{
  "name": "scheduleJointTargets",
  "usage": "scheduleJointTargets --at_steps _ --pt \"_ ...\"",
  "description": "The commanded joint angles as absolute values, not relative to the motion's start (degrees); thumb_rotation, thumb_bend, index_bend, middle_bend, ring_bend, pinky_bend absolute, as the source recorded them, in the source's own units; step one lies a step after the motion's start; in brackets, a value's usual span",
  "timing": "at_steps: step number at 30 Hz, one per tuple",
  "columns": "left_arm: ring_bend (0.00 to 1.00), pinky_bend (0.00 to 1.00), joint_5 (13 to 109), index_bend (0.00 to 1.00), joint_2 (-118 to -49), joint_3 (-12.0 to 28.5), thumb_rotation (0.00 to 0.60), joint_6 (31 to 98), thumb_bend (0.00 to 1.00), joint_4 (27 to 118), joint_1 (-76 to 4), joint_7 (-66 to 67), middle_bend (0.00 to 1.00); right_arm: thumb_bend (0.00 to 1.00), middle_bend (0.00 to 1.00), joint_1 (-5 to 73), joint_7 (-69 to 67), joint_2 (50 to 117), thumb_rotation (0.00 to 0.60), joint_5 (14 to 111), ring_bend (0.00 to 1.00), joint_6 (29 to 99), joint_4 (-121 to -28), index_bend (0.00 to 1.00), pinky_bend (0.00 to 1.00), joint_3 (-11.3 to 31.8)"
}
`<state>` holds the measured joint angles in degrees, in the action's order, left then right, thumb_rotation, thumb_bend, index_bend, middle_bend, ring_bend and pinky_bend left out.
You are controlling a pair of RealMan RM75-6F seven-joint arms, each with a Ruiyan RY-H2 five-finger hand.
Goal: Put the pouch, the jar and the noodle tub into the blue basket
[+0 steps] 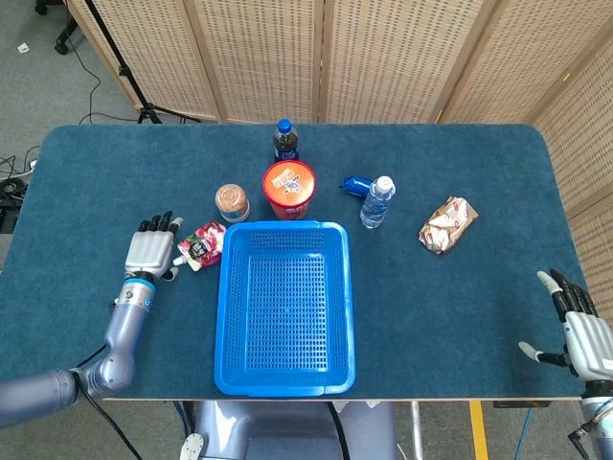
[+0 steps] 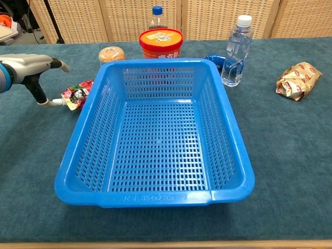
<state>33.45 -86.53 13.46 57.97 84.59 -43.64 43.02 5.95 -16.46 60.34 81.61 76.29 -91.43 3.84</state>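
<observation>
The blue basket sits mid-table, empty. A red-and-green pouch with a white spout lies just left of its far corner. Behind that stand the brown-lidded jar and the red noodle tub. My left hand hovers open right beside the pouch's spout, fingers stretched forward, holding nothing. My right hand hovers open at the table's front right corner, seen only in the head view.
A dark soda bottle stands behind the tub. A clear water bottle and a small blue object sit right of the tub. A crinkled snack packet lies further right.
</observation>
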Motion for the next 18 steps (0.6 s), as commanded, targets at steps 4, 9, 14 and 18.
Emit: scheduleJointTargets --at_steps 4,9,14,18 --pt "0.00 0.13 33.2 0.14 -89.0 13.9 0.600 57.5 0.25 83.3 -45.9 42.6 0.00 0.14 0.00 6.1 -17.7 60.3 0.600 81.9 0.00 75.9 -91.1 0.00 0.00 3.7" --pt "0.00 0.13 32.0 0.14 -91.4 13.8 0.600 57.5 0.25 82.0 -47.9 43.4 0.00 0.14 0.00 6.2 -19.2 60.2 0.600 82.1 0.00 75.8 -90.5 0.00 0.00 3.7" --pt "0.00 0.13 30.9 0.15 -93.8 13.4 0.600 57.4 0.25 80.0 -49.2 43.8 0.00 0.14 0.00 6.2 -19.9 60.1 0.600 82.6 0.00 75.9 -90.4 0.00 0.00 3.5" --pt "0.00 0.13 30.2 0.18 -95.7 13.3 0.600 57.0 0.25 77.2 -50.1 43.8 0.00 0.14 0.00 6.3 -20.1 60.1 0.600 82.9 0.00 75.9 -90.4 0.00 0.00 3.4"
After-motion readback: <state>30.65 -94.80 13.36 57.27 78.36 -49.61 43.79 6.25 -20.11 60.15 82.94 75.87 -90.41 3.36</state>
